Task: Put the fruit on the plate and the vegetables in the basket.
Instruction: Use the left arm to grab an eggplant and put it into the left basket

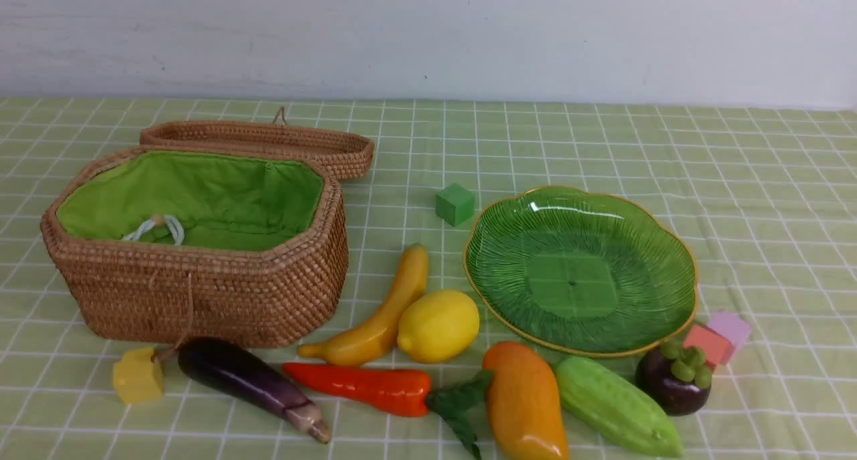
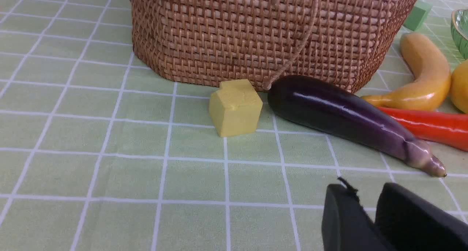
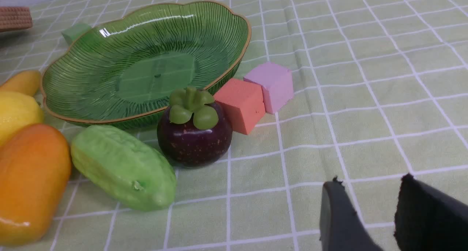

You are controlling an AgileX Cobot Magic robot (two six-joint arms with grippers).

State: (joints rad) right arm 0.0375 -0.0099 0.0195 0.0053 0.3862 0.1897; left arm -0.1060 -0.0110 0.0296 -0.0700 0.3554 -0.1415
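basket on my left, lid lying behind it. plate right of centre. far cube between them, further back, near the plate's far-left rim. banana in the gap between basket and plate, lemon just beside it on the right, just left of the plate. nearest row, left to right: corner cube before the basket's front wall, eggplant, carrot, mango, gourd, mangosteen. mango, gourd and mangosteen lie before the plate. cube pair, touching each other, sits at the plate's near-right rim, just behind the mangosteen. my left gripper hangs on the near side of the eggplant, my right gripper on the near side of the mangosteen, to its right.
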